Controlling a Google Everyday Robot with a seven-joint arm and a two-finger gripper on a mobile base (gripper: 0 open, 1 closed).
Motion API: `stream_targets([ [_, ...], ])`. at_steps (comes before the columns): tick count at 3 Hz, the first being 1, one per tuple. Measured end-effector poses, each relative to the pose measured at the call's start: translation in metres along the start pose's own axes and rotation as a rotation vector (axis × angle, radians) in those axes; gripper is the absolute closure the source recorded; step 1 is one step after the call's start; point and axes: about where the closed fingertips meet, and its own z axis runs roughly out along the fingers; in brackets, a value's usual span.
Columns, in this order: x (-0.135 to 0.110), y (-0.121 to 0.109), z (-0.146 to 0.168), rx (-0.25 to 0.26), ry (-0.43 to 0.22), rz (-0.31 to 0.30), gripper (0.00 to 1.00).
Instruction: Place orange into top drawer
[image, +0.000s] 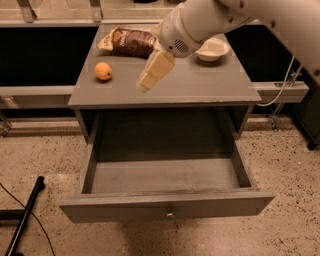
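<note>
The orange (103, 71) sits on the left part of the grey cabinet top (200, 85). The top drawer (125, 206) is pulled out towards me, and its inside shows nothing in it; a small metal knob (170, 214) is at the middle of its front panel. My gripper (146, 83) hangs from the white arm above the cabinet top, to the right of the orange and apart from it, holding nothing that I can see.
A brown snack bag (127, 41) lies at the back left of the cabinet top. A white bowl (212, 49) stands at the back right. A black pole (25, 215) and a cable lie on the speckled floor at the left. A rail runs behind the cabinet.
</note>
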Motion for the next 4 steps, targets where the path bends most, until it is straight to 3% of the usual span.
stream_targets([
  [1, -0.006, -0.026, 0.044, 0.033, -0.027, 0.020, 0.00],
  [2, -0.010, -0.046, 0.087, 0.033, -0.040, 0.023, 0.00],
  [3, -0.013, -0.067, 0.119, 0.025, -0.035, 0.018, 0.00],
  [4, -0.013, -0.089, 0.141, 0.032, -0.062, 0.060, 0.00],
])
